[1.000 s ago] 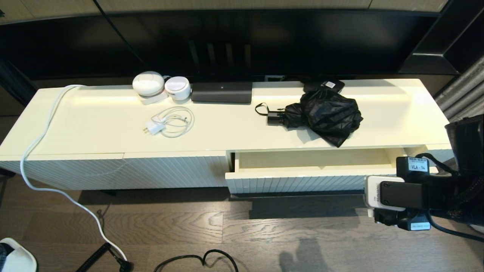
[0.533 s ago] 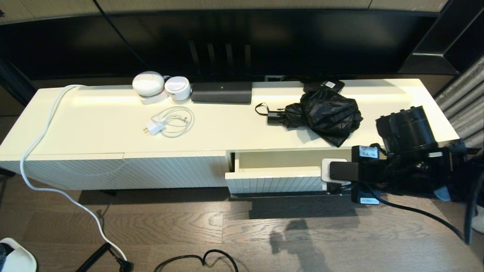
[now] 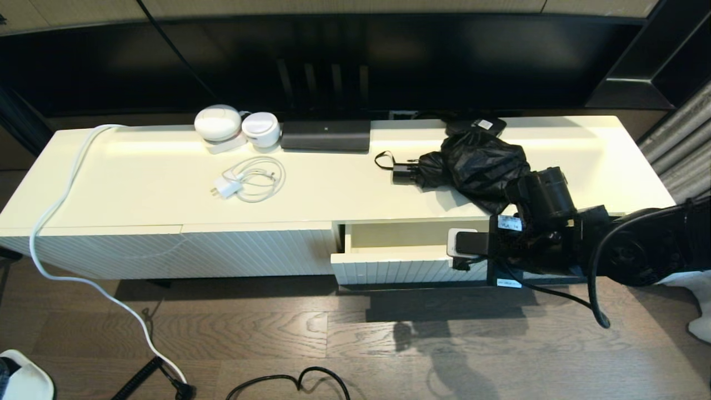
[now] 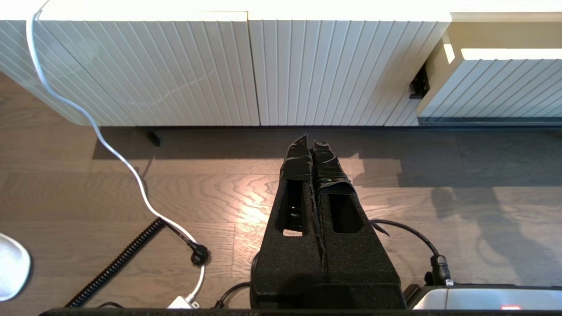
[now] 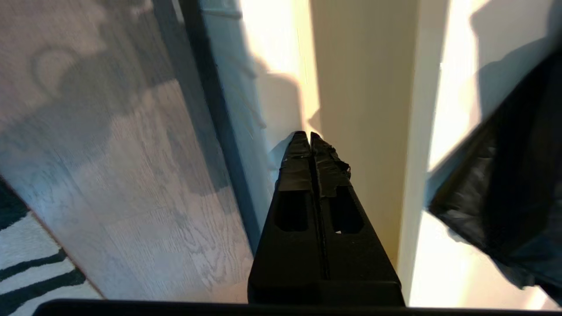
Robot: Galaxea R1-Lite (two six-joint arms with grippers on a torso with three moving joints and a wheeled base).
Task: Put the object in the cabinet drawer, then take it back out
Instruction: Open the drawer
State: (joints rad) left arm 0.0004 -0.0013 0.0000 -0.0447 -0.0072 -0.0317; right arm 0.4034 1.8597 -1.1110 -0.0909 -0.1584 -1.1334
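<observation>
The black folding umbrella (image 3: 477, 166) lies on the cabinet top, its handle and wrist loop (image 3: 389, 164) pointing left. Right below it the cream ribbed drawer (image 3: 400, 265) stands pulled out and looks empty. My right arm (image 3: 533, 239) reaches in from the right over the drawer's right half, just in front of the umbrella. In its wrist view the right gripper (image 5: 306, 134) is shut and empty, its tips over the drawer's front edge, the umbrella fabric (image 5: 505, 193) beside it. The left gripper (image 4: 311, 138) is shut and empty, high over the floor before the cabinet.
On the cabinet top sit two white round devices (image 3: 219, 122), a white charger with cable (image 3: 250, 180), a long black box (image 3: 325, 135) and a small labelled black box (image 3: 480, 125) behind the umbrella. A white cord (image 3: 55, 211) hangs at the left; cables lie on the floor (image 3: 289, 383).
My right arm has swung from the front right leftwards and down to the open drawer, beside the umbrella. The umbrella and drawer have not moved.
</observation>
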